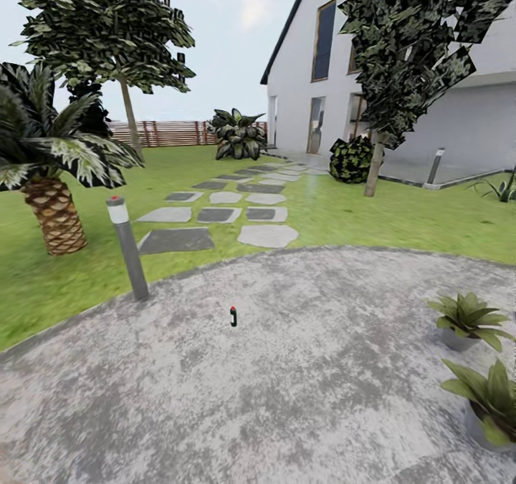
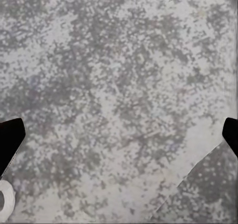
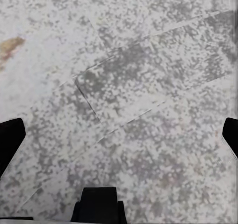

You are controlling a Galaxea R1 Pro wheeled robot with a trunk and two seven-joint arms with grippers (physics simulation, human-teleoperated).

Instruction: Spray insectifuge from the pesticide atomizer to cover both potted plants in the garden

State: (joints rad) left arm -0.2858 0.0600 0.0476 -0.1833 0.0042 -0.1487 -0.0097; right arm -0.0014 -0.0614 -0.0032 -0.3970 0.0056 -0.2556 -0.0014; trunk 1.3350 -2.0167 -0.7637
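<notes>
The pesticide atomizer [image 1: 233, 316], a slim dark bottle with a red tip, stands upright on the round grey mottled paving [image 1: 287, 369], some way ahead in the head view. Two potted plants sit at the paving's right side: one rosette [image 1: 469, 319] farther off, the other [image 1: 491, 402] nearer, cut by the picture's edge. In the left wrist view my left gripper [image 2: 119, 139] is open, its dark fingertips [image 2: 10, 137] wide apart over bare paving. My right gripper [image 3: 119, 139] is open too, with its fingertips [image 3: 10, 139] apart above paving slabs and nothing between them.
A grey bollard lamp [image 1: 127, 248] stands at the paving's left rim, left of the atomizer. A palm [image 1: 50, 183] grows on the lawn beyond it. Stepping stones [image 1: 229, 215] lead toward the white house [image 1: 444, 112]. A tree trunk [image 1: 373, 165] rises on the right.
</notes>
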